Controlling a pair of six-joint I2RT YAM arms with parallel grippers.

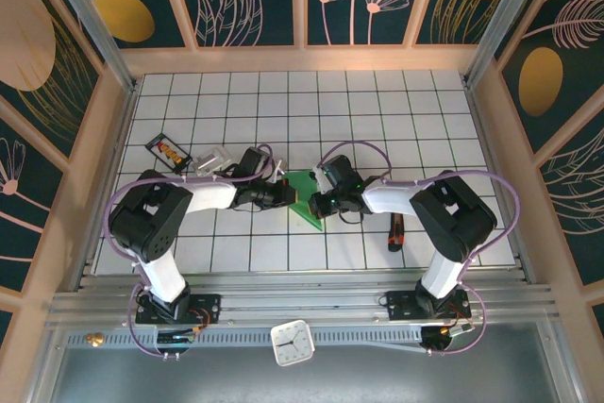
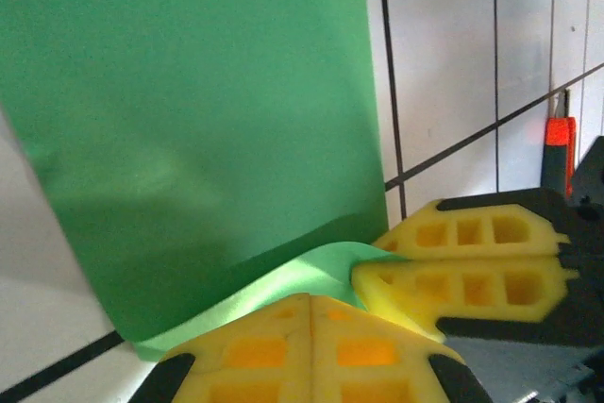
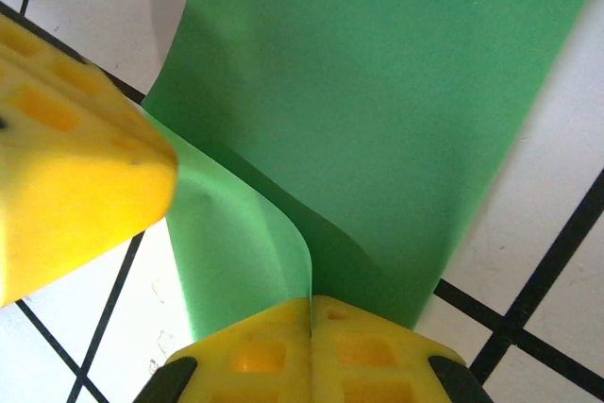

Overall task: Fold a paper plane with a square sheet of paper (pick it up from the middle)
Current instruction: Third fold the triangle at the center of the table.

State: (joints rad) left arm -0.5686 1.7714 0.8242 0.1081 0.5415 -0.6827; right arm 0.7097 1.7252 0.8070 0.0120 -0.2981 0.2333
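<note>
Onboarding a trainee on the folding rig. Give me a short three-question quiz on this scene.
1. True or false: the right end effector is shut on the green paper.
2. What lies on the table beside the right arm? A) red-handled tool B) cup C) ball
3. What colour are the left end effector's fingers?
Key: 1 true; 2 A; 3 yellow.

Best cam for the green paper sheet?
Right wrist: the green paper sheet is large, its lifted flap pinched in the right gripper. Left wrist shows its flat panel and a curled edge at the left gripper. Top external shows a small wedge between both grippers.
</note>
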